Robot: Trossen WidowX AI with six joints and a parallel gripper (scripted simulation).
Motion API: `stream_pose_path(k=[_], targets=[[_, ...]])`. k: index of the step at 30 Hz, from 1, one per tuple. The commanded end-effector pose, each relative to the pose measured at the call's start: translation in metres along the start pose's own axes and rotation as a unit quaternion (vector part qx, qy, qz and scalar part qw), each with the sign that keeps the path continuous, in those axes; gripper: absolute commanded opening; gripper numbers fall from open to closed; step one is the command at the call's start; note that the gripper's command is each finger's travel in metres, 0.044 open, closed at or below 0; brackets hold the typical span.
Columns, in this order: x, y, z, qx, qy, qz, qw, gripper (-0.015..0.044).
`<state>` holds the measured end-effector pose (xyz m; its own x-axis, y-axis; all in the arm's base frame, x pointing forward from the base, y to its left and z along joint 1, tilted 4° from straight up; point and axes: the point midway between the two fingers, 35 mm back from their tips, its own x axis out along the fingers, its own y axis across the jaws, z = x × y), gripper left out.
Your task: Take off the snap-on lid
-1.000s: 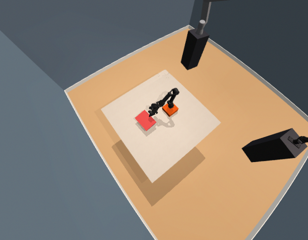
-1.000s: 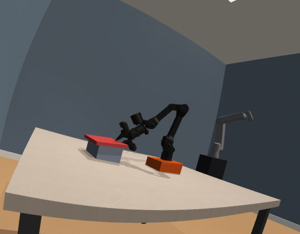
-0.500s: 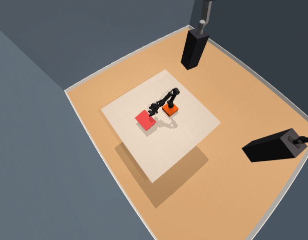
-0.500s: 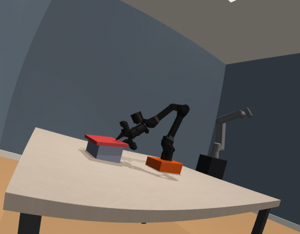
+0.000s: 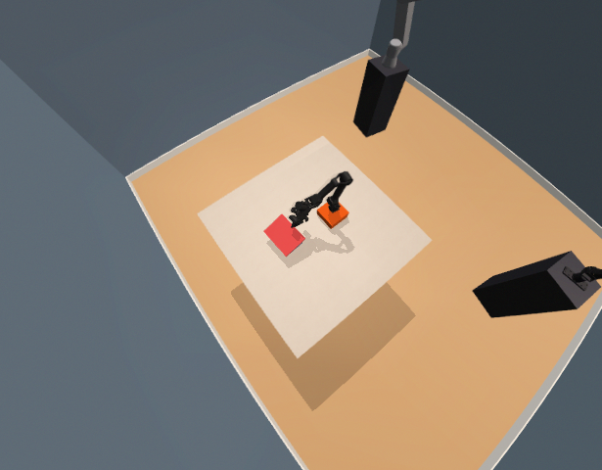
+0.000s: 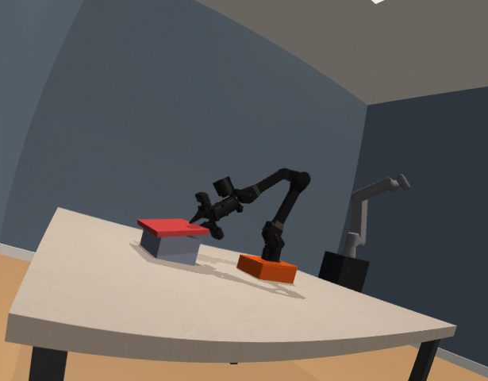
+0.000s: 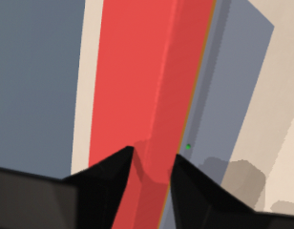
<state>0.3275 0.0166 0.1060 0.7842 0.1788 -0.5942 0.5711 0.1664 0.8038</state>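
A flat red lid (image 5: 282, 237) (image 6: 170, 225) (image 7: 137, 86) covers the grey-blue storage box (image 6: 176, 247) (image 7: 225, 81), which stands on the pale table (image 5: 316, 304) (image 6: 113, 295). My gripper (image 5: 296, 222) (image 6: 203, 226) (image 7: 152, 156) reaches in from the side nearest the arm's base and is shut on the lid's overhanging edge, one finger above it and one below. In the wrist view the two dark fingertips pinch the red rim, with the box wall just to its right. I cannot tell whether the lid is seated or slightly lifted.
The arm's orange base (image 5: 334, 214) (image 6: 268, 268) sits on the table close to the box. Two black pedestals (image 5: 379, 96) (image 5: 535, 288) stand on the floor beyond the table; one carries a grey arm (image 6: 366, 205).
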Motion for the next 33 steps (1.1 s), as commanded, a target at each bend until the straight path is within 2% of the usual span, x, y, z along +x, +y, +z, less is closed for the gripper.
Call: stream_pose_path(k=[1,33], targets=[[-0.004,0.010,0.001,0.001,-0.003,0.007,1.000,0.0000],[-0.013,0.058,0.001,0.001,-0.003,0.008,1.000,0.0000]])
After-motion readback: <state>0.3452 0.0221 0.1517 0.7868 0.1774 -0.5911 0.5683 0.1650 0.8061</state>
